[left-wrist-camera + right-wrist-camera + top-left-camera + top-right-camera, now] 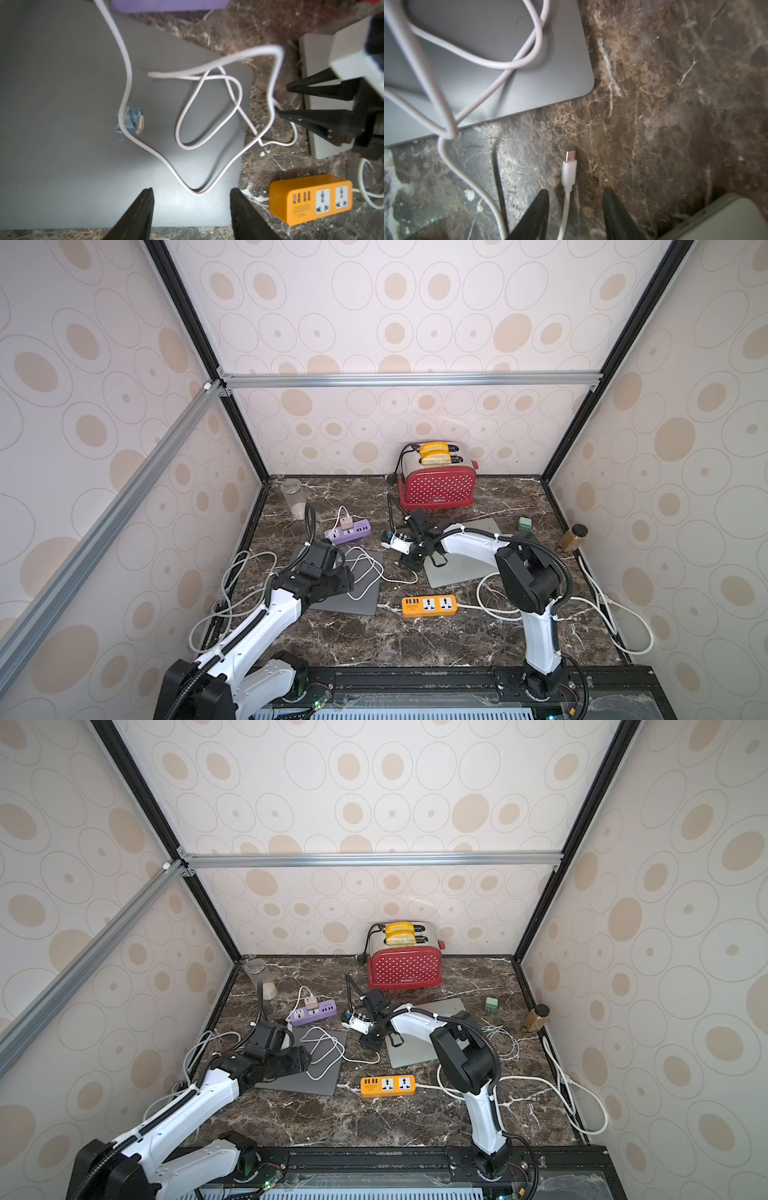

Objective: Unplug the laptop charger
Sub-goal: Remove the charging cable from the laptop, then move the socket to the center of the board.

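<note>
The white charger cable [365, 568] lies coiled on the dark grey laptop [365, 597]. It runs back to a pinkish adapter [345, 524] standing in the purple power strip [359, 531]. Its USB-C plug [569, 170] lies loose on the marble, in no port. My right gripper [576, 189] is open; its fingers straddle the cable just behind the plug without touching it. It hovers beside the silver laptop [461, 572]. My left gripper [192, 190] is open over the dark laptop's near edge, with nothing between its fingers.
An orange power strip [429, 605] lies in front of the laptops. A red toaster [436, 489] stands at the back, with its black plug near it. A glass jar [293, 499], a green cube [525, 524] and an amber bottle [573, 537] are further out. Loose white cords trail along both side walls.
</note>
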Tool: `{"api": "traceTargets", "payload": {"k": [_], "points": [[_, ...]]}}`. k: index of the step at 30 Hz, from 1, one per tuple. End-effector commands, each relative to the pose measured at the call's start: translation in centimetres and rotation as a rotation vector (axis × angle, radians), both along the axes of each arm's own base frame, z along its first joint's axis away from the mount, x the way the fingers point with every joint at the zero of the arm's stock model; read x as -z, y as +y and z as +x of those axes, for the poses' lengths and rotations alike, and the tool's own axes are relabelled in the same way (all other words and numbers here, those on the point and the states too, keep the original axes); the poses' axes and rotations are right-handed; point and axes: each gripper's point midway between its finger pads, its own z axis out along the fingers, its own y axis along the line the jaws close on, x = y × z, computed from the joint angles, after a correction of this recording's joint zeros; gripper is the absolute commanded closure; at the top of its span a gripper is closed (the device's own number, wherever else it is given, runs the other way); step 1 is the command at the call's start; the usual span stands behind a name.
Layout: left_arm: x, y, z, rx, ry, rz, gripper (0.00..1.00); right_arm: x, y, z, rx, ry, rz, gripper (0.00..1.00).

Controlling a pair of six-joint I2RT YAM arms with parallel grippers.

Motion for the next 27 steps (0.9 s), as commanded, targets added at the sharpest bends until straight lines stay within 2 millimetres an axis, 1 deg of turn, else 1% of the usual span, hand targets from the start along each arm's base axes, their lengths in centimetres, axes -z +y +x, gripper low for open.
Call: {"api": "traceTargets", "payload": {"k": [1,3,5,6,7,10,13,15,17,22,24,27], "points": [[-1.6,1.3,-0.1,-0.002,-0.011,0.074,0.39,-4.5,0.1,1.9,0.057,-0.083,0.038,0.49],[-1.9,1.4,0.3,-0.002,-0.019,0.088,0.39,-5.9,0.2,2.8,0.094,-0.113,0.046,0.43],[-2.1,1.5,0.9,-0.001,-0.024,0.112,0.40,-7.8,0.9,3.9,0.147,-0.129,0.084,0.42],[-2.3,1.5,1.3,0.003,-0.027,0.124,0.40,-8.6,1.5,4.1,0.156,-0.129,0.108,0.41],[-2.7,1.6,1.7,0.004,-0.036,0.141,0.40,-9.1,2.0,4.5,0.173,-0.128,0.124,0.41],[-4.6,2.4,3.5,-0.006,-0.082,0.195,0.40,-10.7,3.4,5.3,0.207,-0.134,0.190,0.41],[-6.8,3.9,5.5,-0.053,-0.119,0.188,0.41,-11.3,4.3,6.2,0.251,-0.150,0.246,0.41],[-7.7,4.9,6.7,-0.076,-0.137,0.166,0.41,-11.3,4.6,6.5,0.272,-0.151,0.263,0.40],[-8.4,5.2,8.1,-0.070,-0.147,0.139,0.40,-11.2,5.0,6.4,0.277,-0.140,0.275,0.40],[-10.5,4.0,11.9,0.004,-0.192,0.144,0.39,-9.8,6.3,6.8,0.285,-0.099,0.264,0.36],[-11.3,3.8,13.3,0.014,-0.212,0.154,0.39,-9.4,7.2,7.6,0.305,-0.087,0.257,0.36],[-11.7,3.0,15.3,0.052,-0.215,0.150,0.39,-8.3,8.4,9.0,0.350,-0.058,0.256,0.35]]}}
